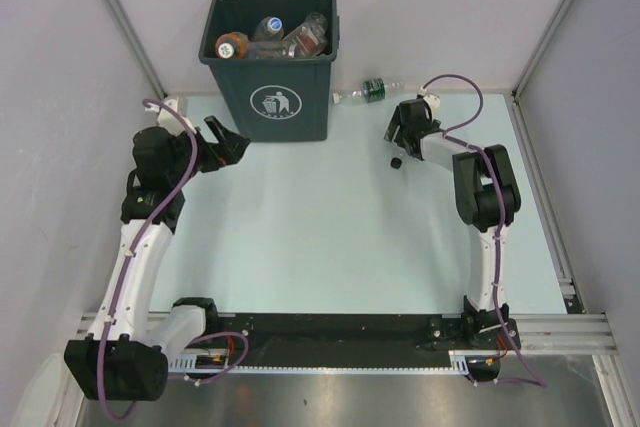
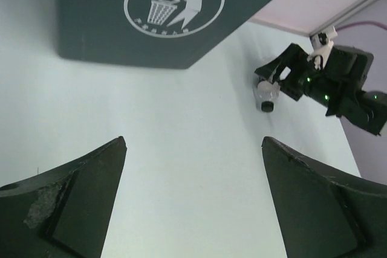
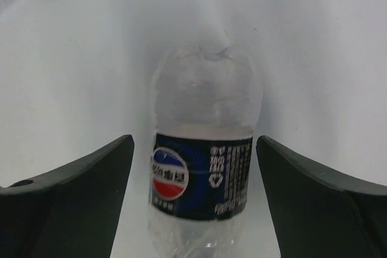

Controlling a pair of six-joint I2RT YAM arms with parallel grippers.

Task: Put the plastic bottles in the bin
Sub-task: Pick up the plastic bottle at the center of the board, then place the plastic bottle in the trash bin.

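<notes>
Clear plastic bottle lies on the bench between our right fingers — spread, not yet touching; left fingers gape empty by the bin. Closing off-centre, we could squirt it away — slick, crumpled.

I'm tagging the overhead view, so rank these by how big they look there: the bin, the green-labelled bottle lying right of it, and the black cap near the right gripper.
Largest: bin
Middle: green-labelled bottle
Smallest: black cap
The differences are plain, no close calls.
</notes>
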